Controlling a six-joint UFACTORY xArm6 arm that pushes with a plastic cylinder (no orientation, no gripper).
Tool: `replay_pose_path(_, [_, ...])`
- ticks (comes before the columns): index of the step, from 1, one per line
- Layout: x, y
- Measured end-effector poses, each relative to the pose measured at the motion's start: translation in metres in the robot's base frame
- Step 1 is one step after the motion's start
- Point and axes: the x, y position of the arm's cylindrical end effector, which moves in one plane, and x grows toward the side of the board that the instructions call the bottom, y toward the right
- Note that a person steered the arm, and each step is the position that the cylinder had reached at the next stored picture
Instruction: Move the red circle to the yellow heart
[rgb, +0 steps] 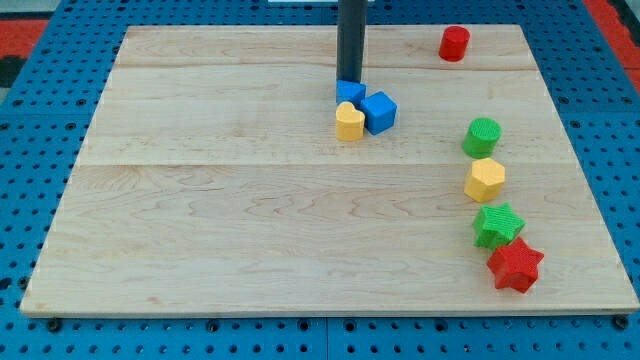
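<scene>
The red circle (454, 43) stands near the board's top edge, right of centre. The yellow heart (349, 121) lies near the top centre. It touches a blue cube (379, 111) on its right and a smaller blue block (349, 91) above it. My tip (350, 79) comes down from the view's top and rests at the top edge of the smaller blue block, just above the yellow heart. The tip is well left of the red circle.
Down the right side run a green circle (482, 136), a yellow hexagon (485, 180), a green star (498, 225) and a red star (516, 265). The wooden board (200, 220) lies on a blue pegboard.
</scene>
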Motion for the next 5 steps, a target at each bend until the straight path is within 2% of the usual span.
replay_pose_path(2, [0.001, 0.215])
replay_pose_path(3, [-0.075, 0.246])
replay_pose_path(4, [-0.104, 0.165])
replay_pose_path(5, [-0.061, 0.071])
